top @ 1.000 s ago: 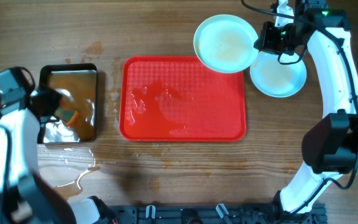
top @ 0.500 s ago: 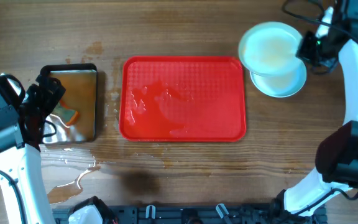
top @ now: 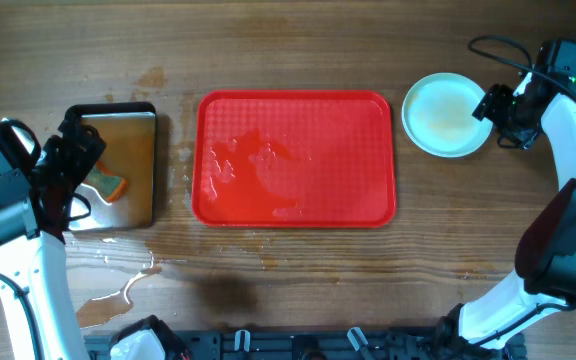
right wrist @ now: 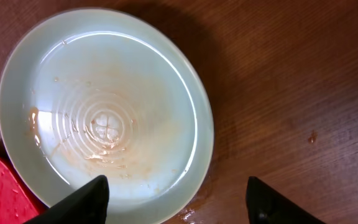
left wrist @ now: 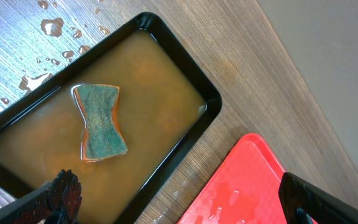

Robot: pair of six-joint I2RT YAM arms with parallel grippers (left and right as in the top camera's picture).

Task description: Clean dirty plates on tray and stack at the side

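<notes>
The red tray (top: 296, 158) lies in the middle of the table, wet and with nothing on it; its corner (left wrist: 244, 183) shows in the left wrist view. A pale plate (top: 446, 113) with faint orange smears (right wrist: 104, 106) rests right of the tray, and whatever is beneath it is hidden. My right gripper (top: 490, 105) is at the plate's right edge, open (right wrist: 179, 208), one finger over the rim and the other outside it, gripping nothing. My left gripper (top: 76, 160) hangs open (left wrist: 179, 211) above the pan, empty.
A black-rimmed metal pan (top: 146, 120) at the left holds brown water (left wrist: 160, 106) and a green-orange sponge (left wrist: 101, 121). Water is spilled on the wood (top: 118, 275) in front of the pan. Droplets lie on the table beside the pan (left wrist: 51, 28).
My right arm carried the plate right, set it down on the plate lying there and opened. My left gripper opened above the pan and drew back.
</notes>
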